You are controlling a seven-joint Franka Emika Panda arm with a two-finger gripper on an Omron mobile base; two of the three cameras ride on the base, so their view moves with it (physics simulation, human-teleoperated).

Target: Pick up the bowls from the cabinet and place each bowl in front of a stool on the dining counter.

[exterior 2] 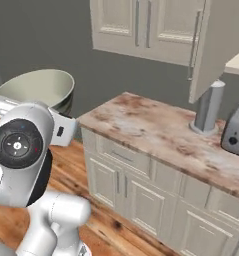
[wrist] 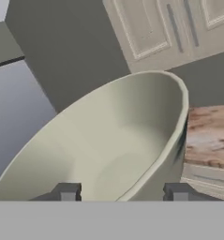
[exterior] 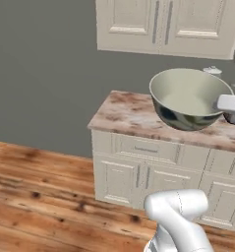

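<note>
In mid-air beside the marble tabletop, jaws clamped on the grey-green bowl rim. Carry step; next needs driving to the dining counter.

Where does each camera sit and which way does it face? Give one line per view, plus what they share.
Left base view: behind the arm's left, facing the pinkish marble-topped cream drawer unit; white arm link at bottom.
Right base view: behind the arm's right, facing the open cream wall cabinet door and grey toaster; white arm at left.
Hand view: on the hand, looking along the gripper.
Shared: the dark grey-green bowl with cream interior between the jaws.
</note>
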